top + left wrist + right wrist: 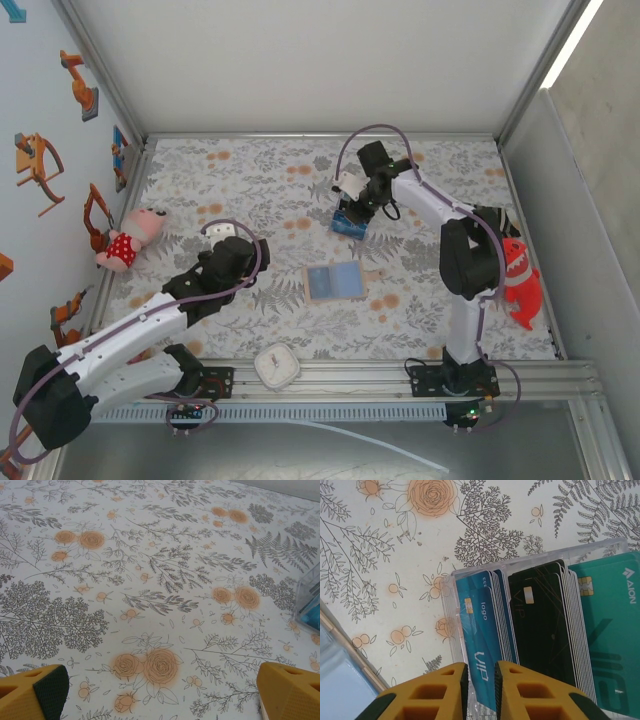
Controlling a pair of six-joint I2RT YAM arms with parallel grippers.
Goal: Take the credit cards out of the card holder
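Top external view: a table under a flowered cloth, with both arms bolted at its near edge.
Near edge: a small white clock lies on the rail between the two bases.
Left gripper: over bare cloth in the near-left part of the table; the fingers are spread wide with nothing between them.
Card holder: lies opened flat, pale blue inside up, about mid-table and apart from both grippers. Its tan-edged corner also shows in the right wrist view.
Right gripper: just beyond the card holder, pointing down at a clear box. The fingers are a narrow slit apart with nothing visible in the slit, close over the blue cards.
Clear box contents: blue cards, then black cards, then a green card, packed side by side.
Left edge: a pink plush toy.
Right edge: a red plush toy beside the right arm.
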